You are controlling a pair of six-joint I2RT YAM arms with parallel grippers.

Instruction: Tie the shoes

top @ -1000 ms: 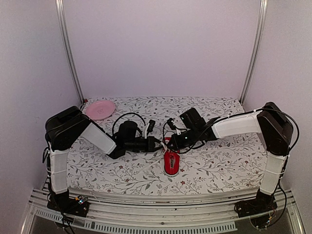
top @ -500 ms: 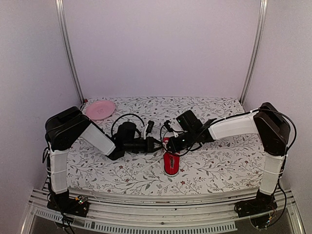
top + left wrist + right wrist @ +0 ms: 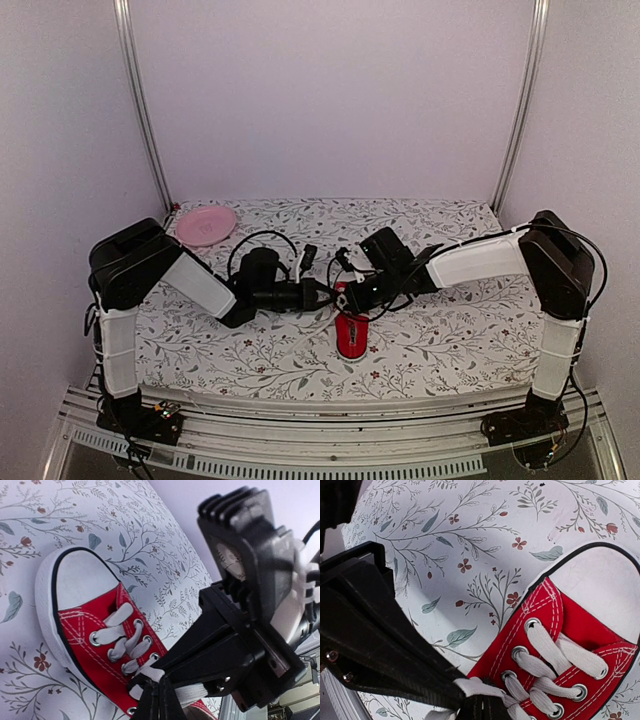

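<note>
Roughly near-to-far, red sneaker [image 3: 351, 335], toe pointing away.

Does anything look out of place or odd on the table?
Nothing stands out: the red sneaker sits upright, the left tool and right tool each pinch its white laces, and a pink plate lies apart, far left.

Overhead view: soft, even light from above, with a lilac cast on the walls. Shadows under the arms on the white cloth printed with leafy sprigs [image 3: 450, 340] are faint and blurry-edged. Fine detail is soft.

Left wrist view: small red canvas sneaker with white rubber toe cap [image 3: 100, 630] is sharp, the cap very bright. White laces [image 3: 117, 617] keep their texture. Black ribbed housing [image 3: 240, 540] near the lens is out of focus.

Right wrist view: cloth and sneaker are crisp. Black foreground bulk [image 3: 365, 630] at left is underexposed, its detail lost.
</note>
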